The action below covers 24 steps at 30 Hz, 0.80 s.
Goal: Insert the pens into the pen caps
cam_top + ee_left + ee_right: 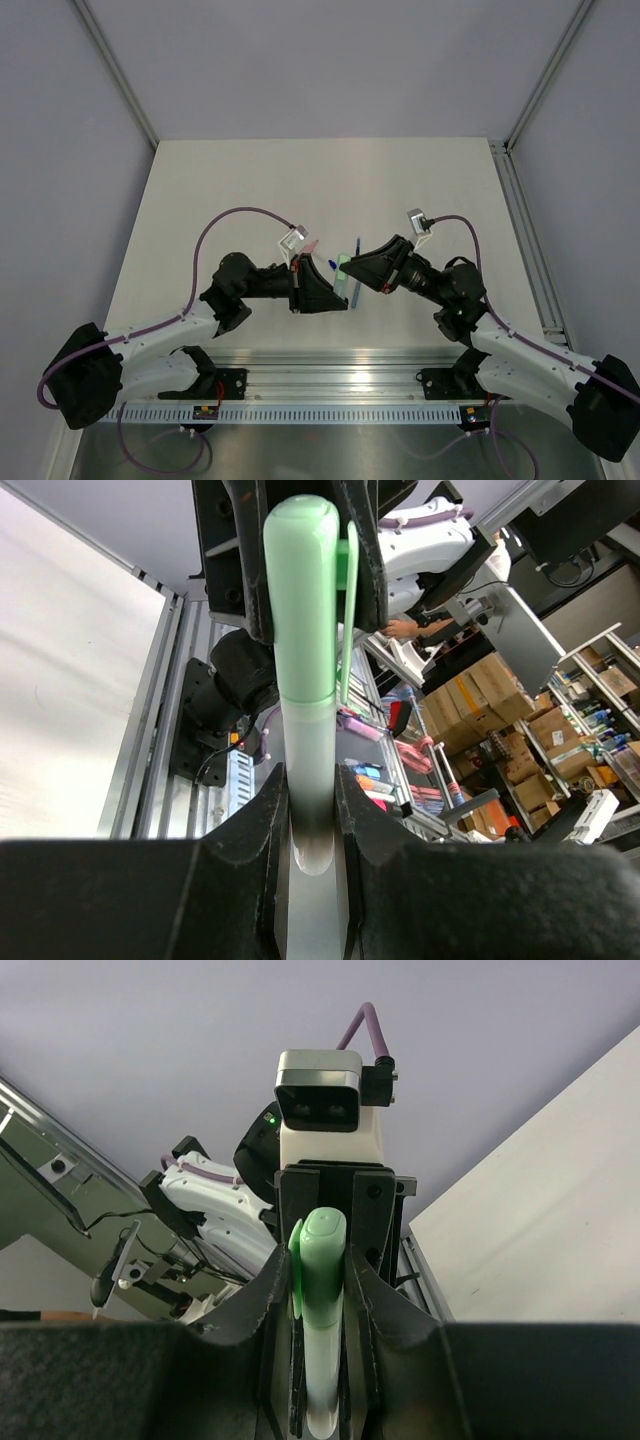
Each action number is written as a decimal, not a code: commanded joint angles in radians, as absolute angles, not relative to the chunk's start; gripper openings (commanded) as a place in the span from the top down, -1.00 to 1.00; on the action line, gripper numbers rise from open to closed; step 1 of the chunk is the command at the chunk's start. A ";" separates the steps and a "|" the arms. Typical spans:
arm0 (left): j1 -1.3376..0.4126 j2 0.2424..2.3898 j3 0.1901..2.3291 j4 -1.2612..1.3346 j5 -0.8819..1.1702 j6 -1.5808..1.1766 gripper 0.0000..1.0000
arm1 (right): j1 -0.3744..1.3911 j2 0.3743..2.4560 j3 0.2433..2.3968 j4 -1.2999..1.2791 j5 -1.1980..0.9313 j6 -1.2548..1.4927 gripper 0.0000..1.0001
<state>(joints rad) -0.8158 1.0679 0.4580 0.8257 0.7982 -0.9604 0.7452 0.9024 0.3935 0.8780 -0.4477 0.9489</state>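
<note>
**A:** Surroundings recorded?
**B:** A matt off-white table is enclosed by plain grey walls. A ribbed aluminium rail is seen along its near edge, where both arms are bolted. Purple cables are looped above each arm. Stacked cardboard boxes are seen beyond the rig in the left wrist view.

**A:** Anything in the way?
**B:** The two black grippers are set nose to nose above the middle of the table, so the surface beneath them is hidden from above. Just beyond them a pink cap and a thin dark blue pen are seen lying on the table, apart from each other. A smaller blue piece is seen in the gap between the two grippers, but its shape cannot be told.

**A:** The item between the grippers?
**B:** One pen is held clear of the table. It is a smooth, pale, round barrel, with a glossy mint green cap seated on its end. The cap is round-tipped, and a flat clip is carried along one side.

**A:** Jaws?
**B:** The left gripper is closed narrowly on the pale barrel, with both fingers pressed against it. The right gripper is closed on the mint green cap, which is flanked tightly by its fingers.
</note>
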 commanded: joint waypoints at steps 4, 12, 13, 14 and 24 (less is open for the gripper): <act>-0.815 1.014 0.626 0.966 0.638 -0.834 1.00 | 0.775 0.874 0.324 0.523 -0.551 0.940 1.00; -0.804 1.014 0.699 0.965 0.655 -0.853 1.00 | 0.796 0.816 0.252 0.408 -0.529 0.930 1.00; -0.801 1.012 0.704 0.965 0.653 -0.854 1.00 | 0.801 0.808 0.244 0.407 -0.523 0.930 1.00; -0.799 1.014 0.718 0.965 0.650 -0.857 1.00 | 0.810 0.808 0.238 0.405 -0.519 0.931 1.00; -0.795 1.052 0.773 0.988 0.670 -0.884 1.00 | 0.922 0.900 0.227 0.498 -0.436 0.940 1.00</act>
<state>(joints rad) -0.8257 1.0805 0.5777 0.5690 0.8165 -0.9024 0.8314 0.8112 0.3206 0.8268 -0.2287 0.9550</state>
